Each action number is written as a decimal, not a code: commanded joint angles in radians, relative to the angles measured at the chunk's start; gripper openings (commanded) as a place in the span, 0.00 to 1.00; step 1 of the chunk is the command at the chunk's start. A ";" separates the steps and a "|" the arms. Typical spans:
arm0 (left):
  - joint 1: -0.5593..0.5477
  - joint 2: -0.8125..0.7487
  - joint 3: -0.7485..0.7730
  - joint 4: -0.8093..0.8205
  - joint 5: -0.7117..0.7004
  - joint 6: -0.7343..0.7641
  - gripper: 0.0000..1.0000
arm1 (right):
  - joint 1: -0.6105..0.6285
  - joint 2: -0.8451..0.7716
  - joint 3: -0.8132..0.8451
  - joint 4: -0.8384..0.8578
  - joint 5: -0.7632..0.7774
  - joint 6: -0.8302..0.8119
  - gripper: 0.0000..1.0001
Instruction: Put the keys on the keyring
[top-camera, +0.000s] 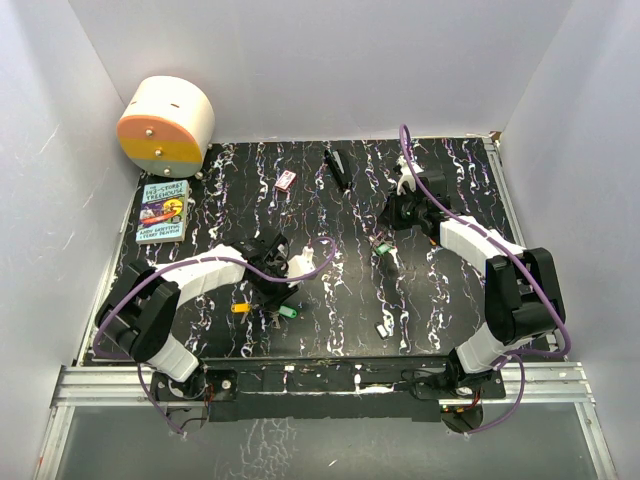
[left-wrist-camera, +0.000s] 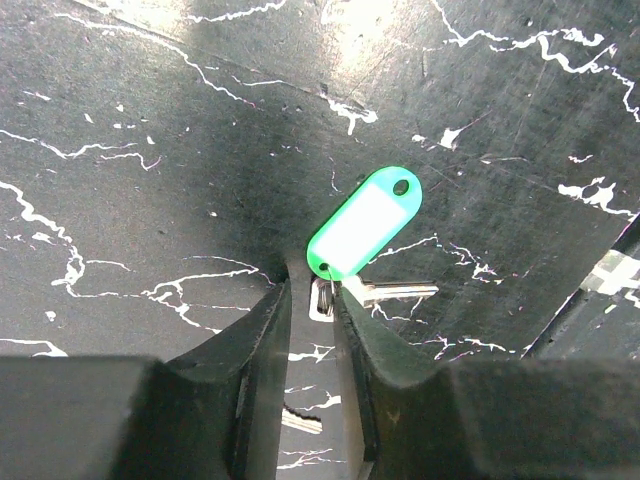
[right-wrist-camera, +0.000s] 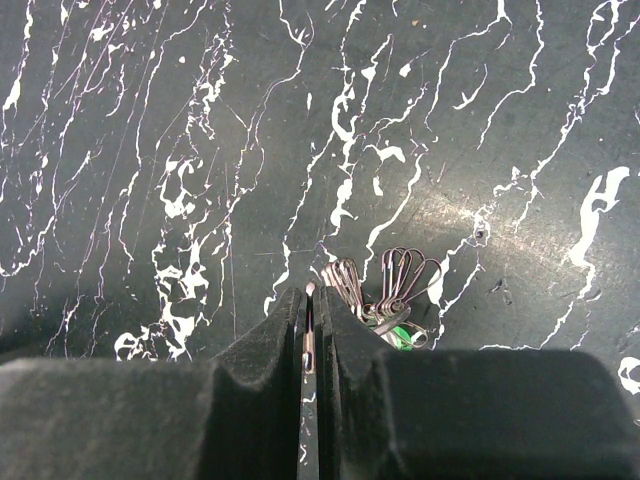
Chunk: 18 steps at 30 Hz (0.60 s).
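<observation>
A silvery key (left-wrist-camera: 395, 292) with a green oblong tag (left-wrist-camera: 363, 222) lies on the black marbled table. My left gripper (left-wrist-camera: 312, 300) is down at the table, its jaws closed to a narrow gap around the key's head and small ring. The tag also shows in the top view (top-camera: 289, 311), just below the left gripper (top-camera: 283, 290). A second key (left-wrist-camera: 300, 422) lies under the fingers. My right gripper (right-wrist-camera: 309, 295) is shut on the thin keyring (right-wrist-camera: 308, 335), seen edge-on. Wire clips (right-wrist-camera: 390, 280) and a green bit (right-wrist-camera: 401, 336) dangle beside it. The right gripper also shows in the top view (top-camera: 392, 232).
A pink-red card (top-camera: 286, 180) and a black object (top-camera: 337, 168) lie at the back. A book (top-camera: 162, 212) and a round orange-and-white container (top-camera: 165, 125) stand at the far left. A small orange piece (top-camera: 240, 308) and a small silvery piece (top-camera: 383, 328) lie near the front.
</observation>
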 joint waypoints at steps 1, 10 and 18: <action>-0.005 -0.024 -0.004 -0.003 0.028 0.022 0.24 | -0.003 0.006 0.024 0.062 0.000 -0.015 0.07; -0.005 -0.033 -0.026 0.028 0.040 0.028 0.10 | -0.004 0.033 0.024 0.076 0.009 -0.018 0.07; -0.005 -0.041 -0.036 0.022 0.042 0.033 0.01 | -0.003 0.108 0.027 0.090 0.010 -0.018 0.07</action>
